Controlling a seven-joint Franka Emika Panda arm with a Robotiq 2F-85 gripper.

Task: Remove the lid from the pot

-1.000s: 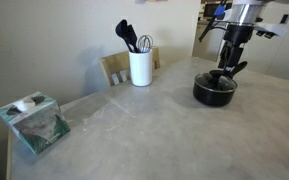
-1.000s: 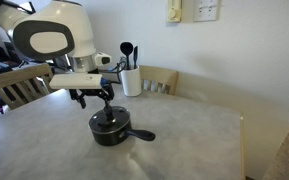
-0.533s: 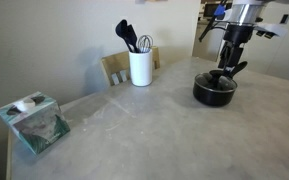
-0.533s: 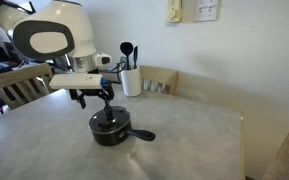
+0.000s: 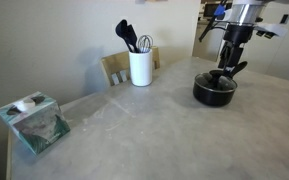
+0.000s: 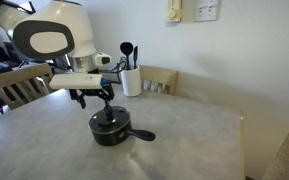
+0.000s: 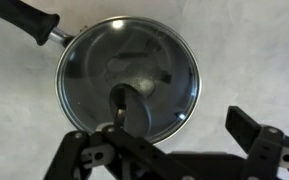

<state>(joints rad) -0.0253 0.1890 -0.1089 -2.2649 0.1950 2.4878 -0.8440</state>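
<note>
Nothing has moved since the earlier frames: arm, gripper and objects hold the same positions. Gripper hangs directly above the pot in both exterior views, close over it. In the wrist view the gripper has its jaws spread wide, clamped on nothing. The lid sits seated on the pot rim, just below the fingers, its knob nearer one finger than the other. The pot handle points away from the gripper. A white utensil crock stands well apart from it.
</note>
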